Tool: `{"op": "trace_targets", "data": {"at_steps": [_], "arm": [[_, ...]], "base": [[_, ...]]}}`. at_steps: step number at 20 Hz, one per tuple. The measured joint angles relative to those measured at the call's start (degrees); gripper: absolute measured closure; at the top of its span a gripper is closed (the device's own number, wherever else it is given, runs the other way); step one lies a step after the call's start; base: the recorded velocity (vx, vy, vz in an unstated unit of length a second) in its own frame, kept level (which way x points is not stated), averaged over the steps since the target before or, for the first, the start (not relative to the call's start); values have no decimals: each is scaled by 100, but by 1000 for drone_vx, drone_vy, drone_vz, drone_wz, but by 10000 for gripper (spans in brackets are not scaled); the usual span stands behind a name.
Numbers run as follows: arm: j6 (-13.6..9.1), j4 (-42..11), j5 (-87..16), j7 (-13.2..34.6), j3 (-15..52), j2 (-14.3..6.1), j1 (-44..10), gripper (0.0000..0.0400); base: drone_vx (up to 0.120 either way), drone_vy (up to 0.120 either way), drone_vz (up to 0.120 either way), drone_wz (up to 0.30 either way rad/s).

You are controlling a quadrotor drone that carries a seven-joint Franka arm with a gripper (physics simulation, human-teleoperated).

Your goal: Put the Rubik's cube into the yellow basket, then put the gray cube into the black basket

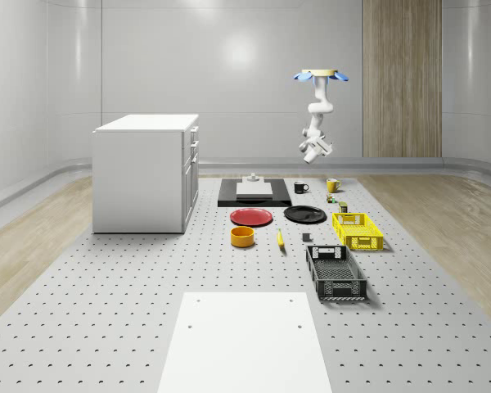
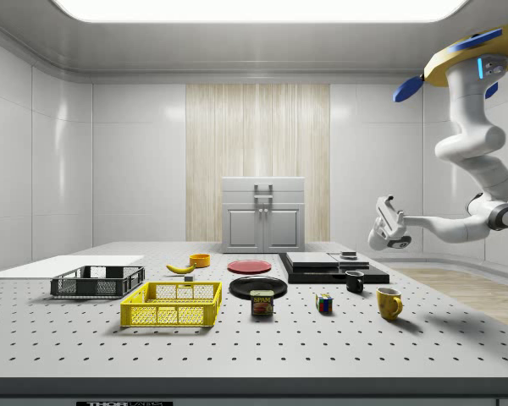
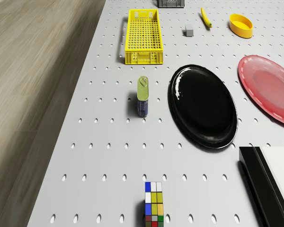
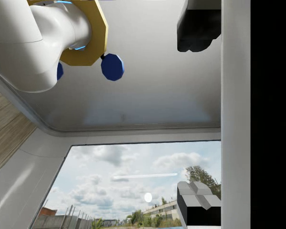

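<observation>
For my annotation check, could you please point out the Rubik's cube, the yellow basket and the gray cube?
Rubik's cube (image 3: 154,201), drone view, top face.
yellow basket (image 3: 143,29), drone view, mesh floor.
gray cube (image 3: 188,31), drone view, top face.

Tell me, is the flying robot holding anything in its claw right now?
No, nothing. The gripper hangs open and empty in the air, high above the table. The Rubik's cube sits on the table, untouched.

Drone view: black basket (image 3: 170,3) cut by the frame edge, only its near wall showing; Rubik's cube (image 3: 153,202) clipped at its base. Side view: drone (image 2: 474,52) cropped at the frame's right. Whole-scene view: Rubik's cube too small to make out.
</observation>
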Motion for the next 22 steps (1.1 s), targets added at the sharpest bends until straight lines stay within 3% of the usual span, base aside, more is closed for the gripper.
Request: {"op": "trace_targets", "data": {"at_steps": [5,7,10,16,22], "arm": [[51,-1654,-3086,833,1807,-366,-886,0],[-66,-2378,-4348,1328,2451,-533,-1411,0],[-418,-3176,-5870,2091,3216,-767,-2334,0],[-1135,-3794,-7347,3170,4095,-1180,-3887,0],[-1413,-3912,-7716,3666,4460,-1490,-4640,0]], "base": [[120,0,-72,0],[120,0,-120,0],[120,0,-120,0],[120,0,-120,0],[120,0,-120,0]]}}
